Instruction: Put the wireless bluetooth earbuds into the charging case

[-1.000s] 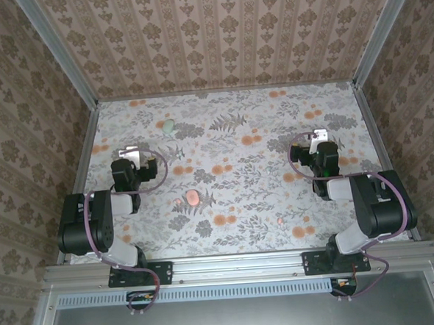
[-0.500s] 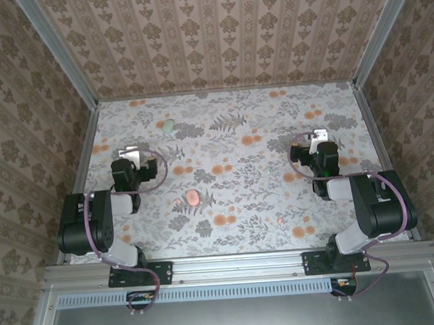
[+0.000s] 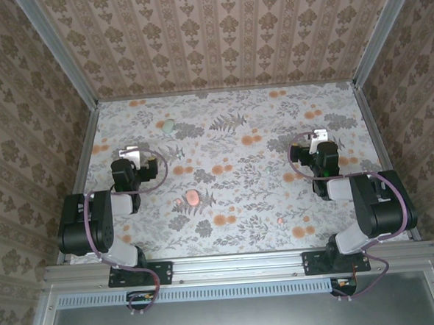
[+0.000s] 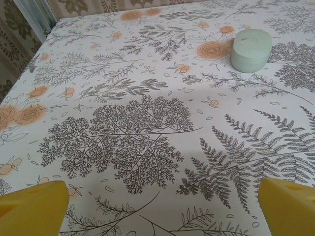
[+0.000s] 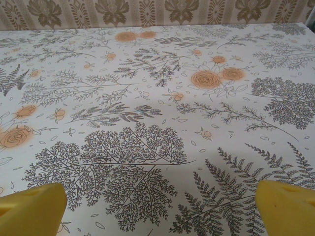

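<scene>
Two oval cases lie on the flower-printed table. The pale green case (image 3: 169, 125) lies far left and looks closed in the left wrist view (image 4: 251, 49). The pink case (image 3: 192, 197) lies nearer, left of centre. A tiny pale earbud (image 3: 178, 202) rests just left of the pink case, and another earbud (image 3: 281, 220) lies alone towards the front right. My left gripper (image 3: 131, 151) hovers open, with the green case ahead to its right. Its yellow fingertips (image 4: 34, 209) stand wide over bare print. My right gripper (image 3: 318, 136) is open too, with its fingertips (image 5: 290, 206) wide apart.
Patterned walls (image 3: 224, 37) close the table at the back and on both sides, with metal rails (image 3: 84, 156) along the edges. Both arm bases (image 3: 135, 274) sit at the near edge. Orange flower prints (image 3: 222, 220) dot the cloth.
</scene>
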Action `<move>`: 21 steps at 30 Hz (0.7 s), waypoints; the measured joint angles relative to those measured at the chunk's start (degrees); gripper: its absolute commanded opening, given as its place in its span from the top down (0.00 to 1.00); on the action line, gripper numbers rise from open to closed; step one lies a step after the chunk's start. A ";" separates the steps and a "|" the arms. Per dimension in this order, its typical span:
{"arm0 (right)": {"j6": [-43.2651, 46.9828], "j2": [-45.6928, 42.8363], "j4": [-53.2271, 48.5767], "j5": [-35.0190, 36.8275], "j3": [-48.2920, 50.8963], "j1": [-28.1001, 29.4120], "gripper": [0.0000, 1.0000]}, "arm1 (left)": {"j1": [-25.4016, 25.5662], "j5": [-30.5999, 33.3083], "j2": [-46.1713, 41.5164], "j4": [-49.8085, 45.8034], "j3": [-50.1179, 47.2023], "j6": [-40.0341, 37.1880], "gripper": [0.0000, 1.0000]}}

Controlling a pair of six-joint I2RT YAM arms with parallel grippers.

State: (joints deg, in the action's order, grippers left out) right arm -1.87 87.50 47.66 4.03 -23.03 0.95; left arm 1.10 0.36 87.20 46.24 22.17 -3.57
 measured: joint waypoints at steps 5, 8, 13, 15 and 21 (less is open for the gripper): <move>0.02 -0.92 -0.46 0.00 0.00 0.00 0.00 | 1.88 1.70 -9.44 -7.91 0.85 0.17 0.00; -0.07 -5.31 -5.51 -0.02 -0.42 0.07 0.00 | 1.92 4.37 -16.09 -16.26 3.45 1.57 0.00; -3.85 -14.29 -21.03 -0.26 -6.97 0.07 0.00 | 1.46 9.03 -26.29 -34.40 8.17 6.95 0.00; -6.75 -16.79 -27.67 -0.20 -10.40 0.48 0.00 | 0.39 9.57 -29.99 -43.41 10.43 10.05 0.00; -13.81 -18.99 -46.90 3.45 -19.41 10.38 0.04 | -3.56 7.13 -37.33 -66.34 15.96 20.33 0.00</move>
State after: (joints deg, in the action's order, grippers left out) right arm -15.68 68.51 0.75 7.49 -42.44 11.33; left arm -2.46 7.49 49.87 -20.10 38.13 16.75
